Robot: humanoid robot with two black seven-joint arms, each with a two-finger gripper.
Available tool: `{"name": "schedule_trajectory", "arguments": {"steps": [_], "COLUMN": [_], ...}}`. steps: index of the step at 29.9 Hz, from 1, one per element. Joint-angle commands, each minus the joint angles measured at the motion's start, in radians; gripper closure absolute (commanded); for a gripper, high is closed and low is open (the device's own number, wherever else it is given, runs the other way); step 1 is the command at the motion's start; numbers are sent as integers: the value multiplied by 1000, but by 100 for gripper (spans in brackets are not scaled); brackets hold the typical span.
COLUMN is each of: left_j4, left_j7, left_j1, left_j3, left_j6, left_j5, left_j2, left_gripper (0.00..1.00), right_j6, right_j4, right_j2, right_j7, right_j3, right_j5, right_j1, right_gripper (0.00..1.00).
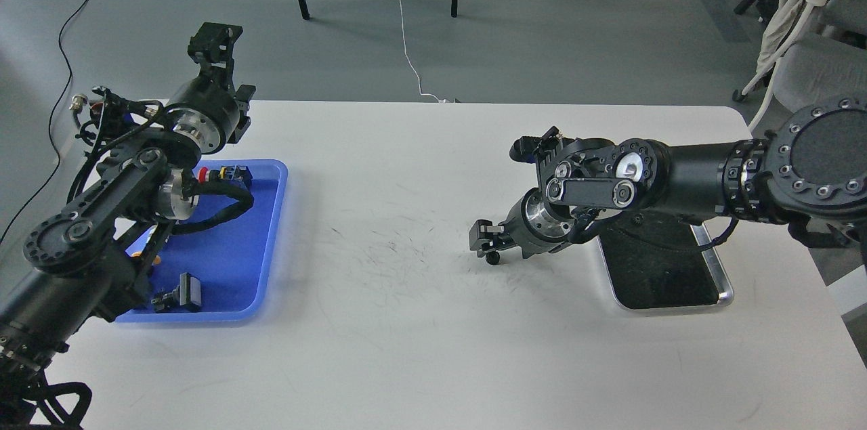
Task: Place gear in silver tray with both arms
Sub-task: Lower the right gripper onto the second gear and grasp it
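Note:
The silver tray (pixel 723 279) lies on the white table at the right, its near part bare and its far part hidden under my right arm. My right gripper (pixel 482 239) hovers low over the table, left of the tray, pointing nearly straight down. A small black round piece (pixel 492 258) shows just under its fingertips; I cannot tell if it is the gear or if it is gripped. My left gripper (pixel 215 44) is raised beyond the table's far left edge, dark, with nothing visible in it.
A blue plastic tray (pixel 274 213) sits at the left under my left arm. It holds a black part (pixel 181 294), a red-and-black connector (pixel 227 176) and an orange piece (pixel 145 257). A chair with cloth (pixel 806 44) stands at the far right.

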Motion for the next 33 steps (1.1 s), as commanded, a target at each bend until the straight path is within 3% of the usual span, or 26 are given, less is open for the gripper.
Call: {"name": "schedule_trajectory", "arguments": {"steps": [1,6,14,22,31,33], "left_j4": [-5,-11,-11,-18,-25,-25], "left_j7": [2,0,2,2,2,2], "left_j1": [0,-2,-2,-3,-8,-8], "left_j3": [0,0,-2,-2,-2,-2], "left_j6": [0,0,0,0,1,1], "left_j5": [1,1,1,9,9,9], "left_j2": [-1,0,2,0,-1,-3], "left_gripper": [2,2,2,2,2,2], "right_j6": [0,0,3,5,17,17], "right_j4": [-1,-2,-2,-2,-4,-4], "right_j2": [0,0,0,0,0,0], "right_j7": [1,1,-1,-1,-4,-10], "right_j3": [15,15,7,4,-1,-1], "right_j5": [37,39,26,22,16,16], "right_j1": [1,3,1,-6,-13,-13], "right_gripper": [23,23,36,42,56,67]}}
